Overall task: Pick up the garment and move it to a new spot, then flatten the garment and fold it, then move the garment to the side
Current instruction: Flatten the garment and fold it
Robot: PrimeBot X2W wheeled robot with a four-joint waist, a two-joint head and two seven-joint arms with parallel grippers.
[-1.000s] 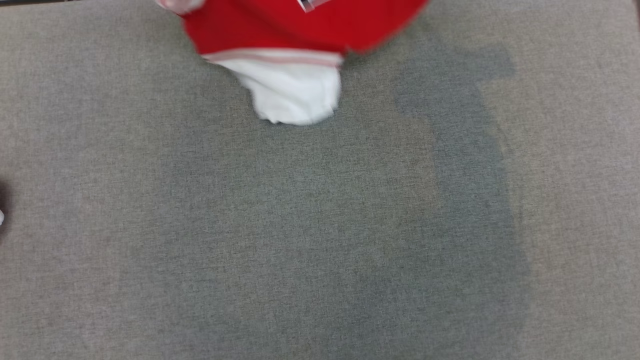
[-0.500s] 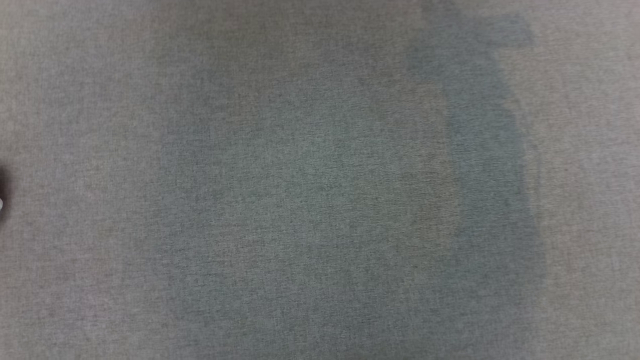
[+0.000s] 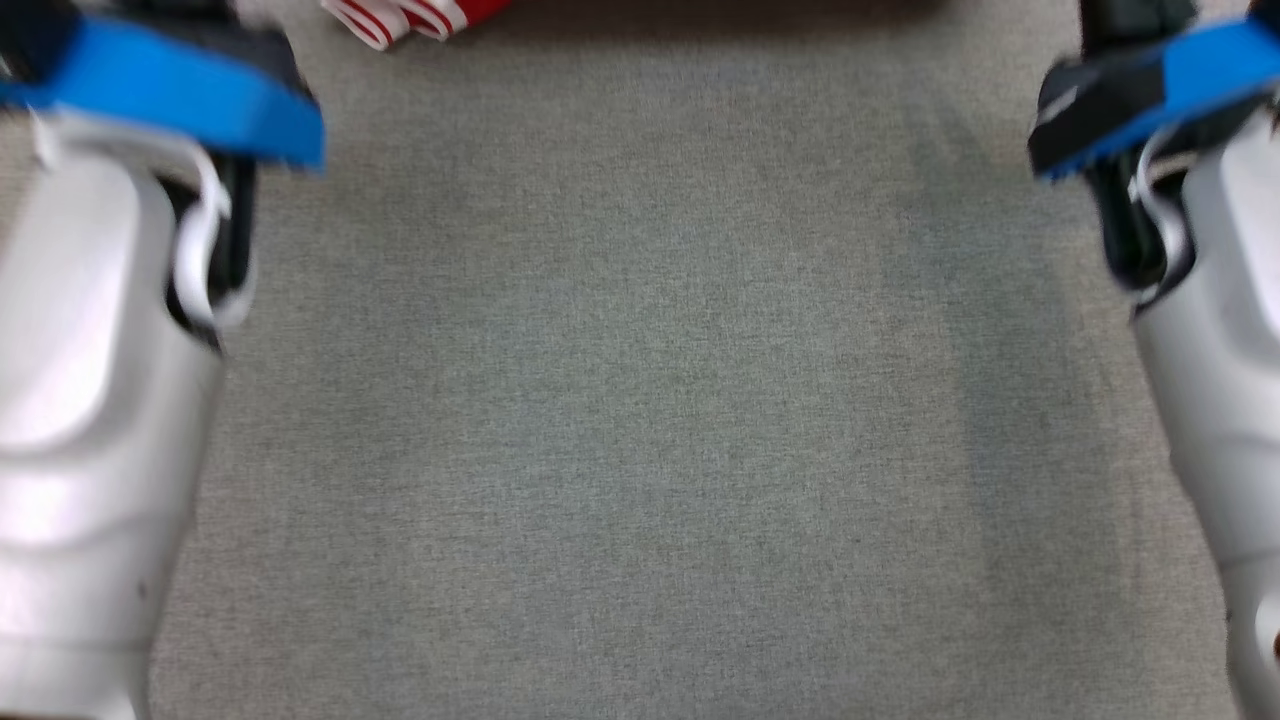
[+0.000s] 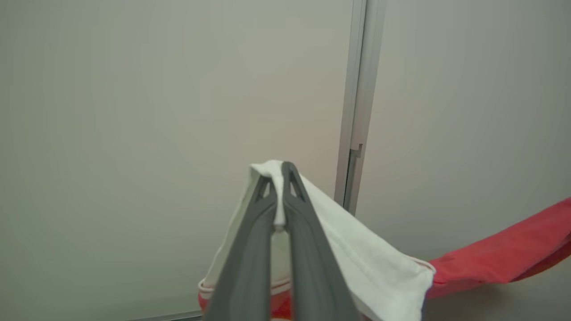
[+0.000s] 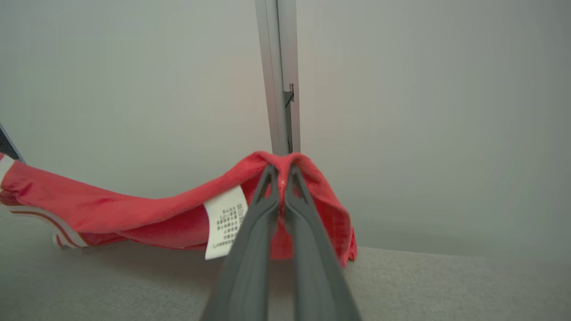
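The left gripper (image 4: 282, 173) is clamped on a white fold of the garment (image 4: 383, 276), and the right gripper (image 5: 281, 173) is pinched tight on its red edge, just beside a white care label (image 5: 224, 223) (print too small to read). Between the two grips the red cloth sags low over the grey table (image 5: 446, 285). In the head view its striped trim (image 3: 400, 15) lies at the top edge, between the left forearm (image 3: 90, 400) and the right forearm (image 3: 1220, 400).

Txt on garment (image 5: 134, 214) tag (image 5: 225, 221) illegible
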